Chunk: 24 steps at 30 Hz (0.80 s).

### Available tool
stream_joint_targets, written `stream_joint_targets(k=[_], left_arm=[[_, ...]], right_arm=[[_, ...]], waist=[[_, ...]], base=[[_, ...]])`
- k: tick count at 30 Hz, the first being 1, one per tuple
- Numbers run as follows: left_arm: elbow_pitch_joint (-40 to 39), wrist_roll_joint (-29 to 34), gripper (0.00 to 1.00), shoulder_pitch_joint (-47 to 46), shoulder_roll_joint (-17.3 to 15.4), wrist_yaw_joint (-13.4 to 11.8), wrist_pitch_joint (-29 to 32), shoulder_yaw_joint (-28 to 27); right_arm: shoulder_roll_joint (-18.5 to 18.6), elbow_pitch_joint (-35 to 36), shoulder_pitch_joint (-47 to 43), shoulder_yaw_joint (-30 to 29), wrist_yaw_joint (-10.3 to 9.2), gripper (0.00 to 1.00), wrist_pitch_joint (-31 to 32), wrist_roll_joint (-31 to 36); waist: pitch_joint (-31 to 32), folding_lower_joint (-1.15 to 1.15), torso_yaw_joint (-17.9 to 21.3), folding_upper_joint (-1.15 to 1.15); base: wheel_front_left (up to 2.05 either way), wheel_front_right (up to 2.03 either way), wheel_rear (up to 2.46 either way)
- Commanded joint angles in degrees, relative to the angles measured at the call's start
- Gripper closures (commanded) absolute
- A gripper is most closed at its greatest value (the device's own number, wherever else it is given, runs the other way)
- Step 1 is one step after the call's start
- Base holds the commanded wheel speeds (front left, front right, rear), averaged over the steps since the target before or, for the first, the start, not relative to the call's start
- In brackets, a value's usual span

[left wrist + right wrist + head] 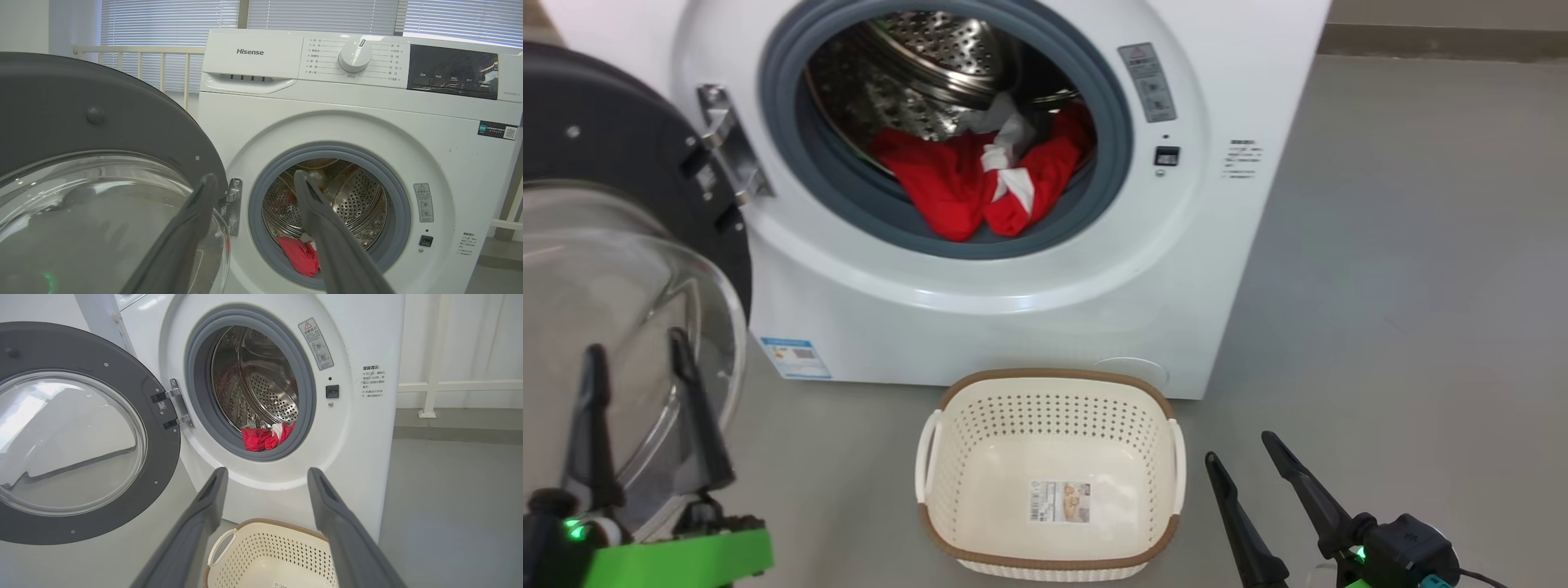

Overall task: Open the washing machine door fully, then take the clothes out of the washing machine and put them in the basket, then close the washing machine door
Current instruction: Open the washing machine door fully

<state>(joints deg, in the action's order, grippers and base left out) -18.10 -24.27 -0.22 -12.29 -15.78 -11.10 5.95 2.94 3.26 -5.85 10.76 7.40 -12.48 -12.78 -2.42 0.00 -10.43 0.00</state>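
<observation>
The washing machine stands white and boxy, with its door swung out to the left and the glass bowl facing me. Red clothes with white patches lie at the drum's front lip, also seen as the clothes and clothes in the wrist views. The cream basket sits empty on the floor just before the machine. My left gripper is open in front of the door's glass, holding nothing. My right gripper is open, right of the basket.
Grey floor spreads wide to the machine's right. A white railing and window blinds stand behind the machine, and another rail runs along the wall at the right. The open door takes up the space left of the drum opening.
</observation>
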Motion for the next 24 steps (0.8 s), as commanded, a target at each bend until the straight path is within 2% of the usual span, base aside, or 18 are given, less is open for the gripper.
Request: stream_joint_targets(k=[1, 17, 24], left_arm=[[-1.38, 0.64, 0.0, -0.85, -1.2, 1.2, -0.2, -1.15], [1.46, 2.58, 0.0, -0.43, -2.54, 5.89, 0.05, 6.07], [4.48, 2.72, 0.0, 0.17, -2.2, 6.27, -0.34, 7.5]], right_arm=[[-0.06, 1.26, 2.04, 1.46, 0.09, 0.0, -0.68, -0.25], [-0.06, 1.47, 2.06, 0.73, 0.09, 0.0, -1.21, 0.09], [-0.06, 1.83, 1.76, -0.68, 0.09, 0.0, -1.43, 0.37]], waist=[[0.06, 0.0, 1.9, 0.0], [-0.14, 0.0, 7.5, 0.0], [0.26, 0.0, 9.36, 0.0]], base=[[0.0, 0.0, 0.0], [0.0, 0.0, 0.0], [0.0, 0.0, 0.0]])
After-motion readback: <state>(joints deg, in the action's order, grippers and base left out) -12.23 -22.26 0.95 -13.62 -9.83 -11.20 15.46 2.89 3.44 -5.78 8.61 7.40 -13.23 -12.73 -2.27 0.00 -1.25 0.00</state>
